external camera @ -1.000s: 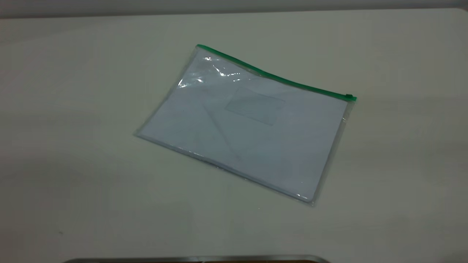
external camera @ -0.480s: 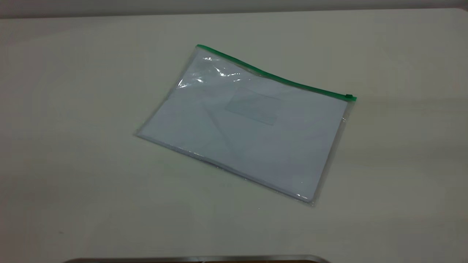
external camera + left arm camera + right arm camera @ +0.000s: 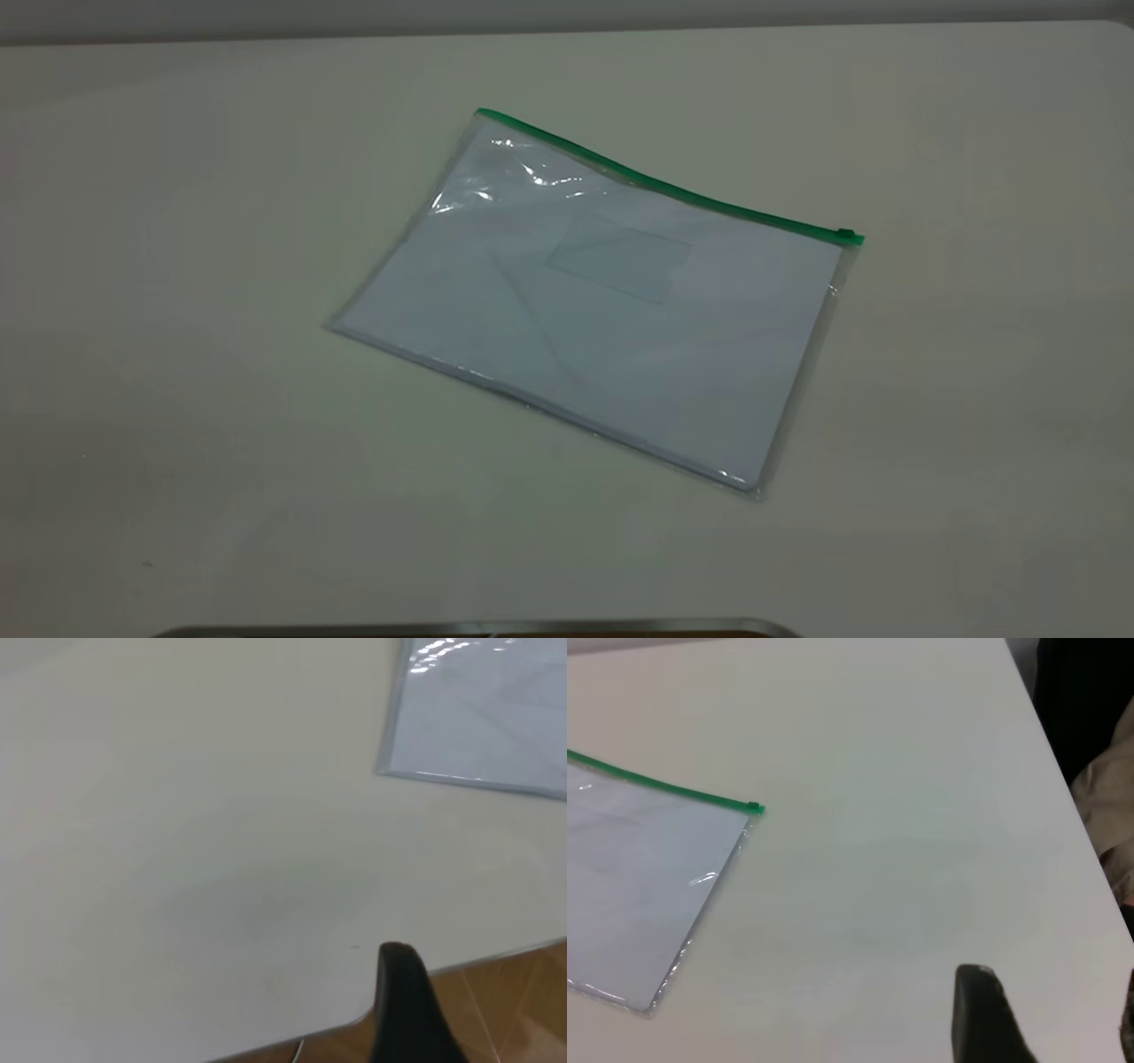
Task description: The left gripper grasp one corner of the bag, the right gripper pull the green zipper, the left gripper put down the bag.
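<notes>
The bag [image 3: 585, 310] lies flat on the white table [image 3: 177, 266], clear plastic with white paper inside and a small card pocket [image 3: 620, 257]. The green zipper [image 3: 664, 184] runs along its far edge, with the slider tab [image 3: 848, 235] at the right end. Neither gripper shows in the exterior view. In the left wrist view the left gripper [image 3: 487, 992] is open, one black finger [image 3: 403, 1010] showing, above the table's edge and apart from a corner of the bag [image 3: 487, 709]. The right gripper [image 3: 1050, 1001] is open and apart from the bag [image 3: 638, 877] and the slider tab [image 3: 754, 807].
Wooden floor [image 3: 514, 1010] shows past the table's edge by the left gripper. A dark shape [image 3: 1090, 691] and pale cloth [image 3: 1109, 797] lie beyond the table's edge near the right gripper. A metal rim [image 3: 478, 627] shows at the near edge of the exterior view.
</notes>
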